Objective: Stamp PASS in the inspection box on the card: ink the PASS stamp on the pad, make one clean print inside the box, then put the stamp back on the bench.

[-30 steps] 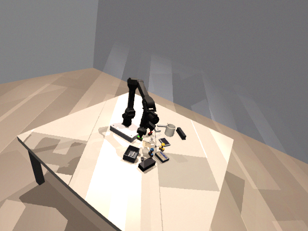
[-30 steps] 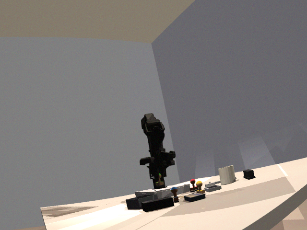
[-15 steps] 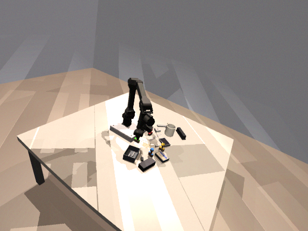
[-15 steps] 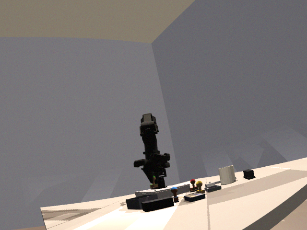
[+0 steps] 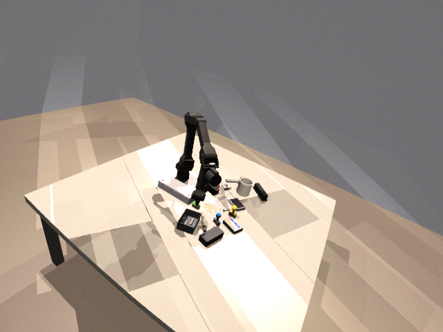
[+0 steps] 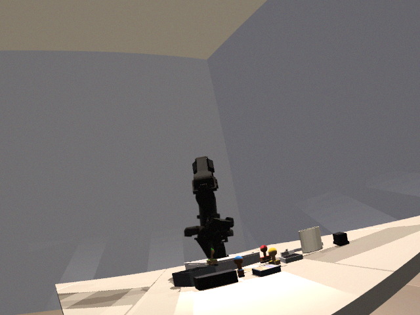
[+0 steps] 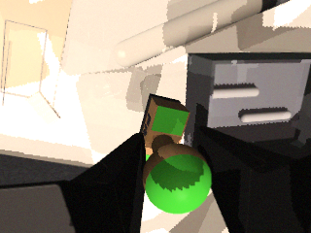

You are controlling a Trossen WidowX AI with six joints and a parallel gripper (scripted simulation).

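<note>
Black tray [image 5: 183, 230] [image 6: 183, 279] [image 7: 199, 89], open-topped, just beside the held stamp; two pale rods in it. Pen [image 5: 203, 222] [image 7: 180, 34] lies near the tray, between it and the blue stamp [image 5: 217, 218] [image 6: 238, 264]. Dark block [image 5: 211, 236] [image 6: 216, 279] near the tray's outer end. Flat case [image 5: 232, 225] [image 6: 266, 270], blue and tan on top, by the blue stamp. Yellow stamp [image 5: 233, 211] [image 6: 272, 256] upright, dark pad [image 5: 237, 204] [image 6: 291, 258] near it; red stamp [image 6: 264, 252] upright, mostly behind the arm from above. Grey mug [image 5: 244, 187] [image 6: 310, 239] farther out, black bar [image 5: 260, 191] [image 6: 340, 238] beyond. Table [image 5: 271, 264] [image 6: 244, 298] pale, banded with glare and shadow; tan plank-like floor [image 5: 375, 271], grey walls [image 5: 250, 50] [image 6: 118, 118], drab ceiling [image 6: 102, 27]. Arm [image 5: 189, 141] [image 6: 205, 203] rises from the pale base slab [image 5: 172, 189] [image 6: 237, 262], folds over at the top and drops to the worksite. Gripper [image 5: 196, 202] [image 6: 210, 254] [image 7: 170, 138] points down, fingers partly apart, closed on the green stamp [image 5: 195, 205] [image 6: 212, 261] [image 7: 178, 184] by its round knob. Stamp sits between card [image 5: 211, 207] [image 7: 53, 21] and tray, off the outlined box; foot contact can't be told. Lettering unreadable.
</note>
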